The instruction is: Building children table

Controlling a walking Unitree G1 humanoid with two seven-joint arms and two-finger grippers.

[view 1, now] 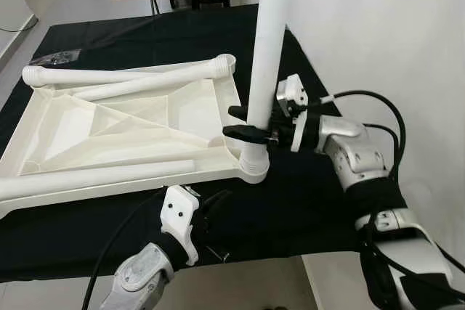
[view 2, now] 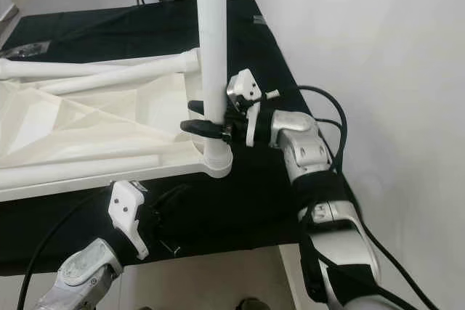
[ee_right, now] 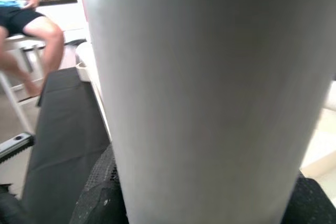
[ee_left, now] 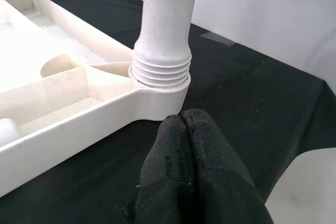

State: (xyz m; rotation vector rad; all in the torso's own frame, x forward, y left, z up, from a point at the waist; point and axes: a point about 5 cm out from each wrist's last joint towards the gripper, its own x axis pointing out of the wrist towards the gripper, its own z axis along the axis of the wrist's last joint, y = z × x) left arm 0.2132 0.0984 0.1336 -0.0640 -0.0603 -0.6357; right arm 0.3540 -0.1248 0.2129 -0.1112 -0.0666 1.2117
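Left eye view | black tablecloth [view 1: 305,201], white wall [view 1: 378,27] | right tool [view 1: 245,123] clamps upright leg [view 1: 267,49] | left tool [ee_left: 191,174] clenched

Tabletop upside down on the work table, one leg standing at its near right corner

You have the tabletop [view 1: 123,132] lying on the cloth [view 1: 305,201] that covers the work table, nearer the left edge. The upright leg [view 1: 267,49] stands in the socket [view 1: 252,168] at the tabletop's near right corner. Three loose legs lie on the tabletop: two [view 1: 145,81] crossing toward its far right corner, one [view 1: 94,178] along its near edge. Your right gripper [view 1: 243,123] sits around the upright leg just above the socket. Your left gripper [view 1: 214,205] rests over the cloth before that corner.
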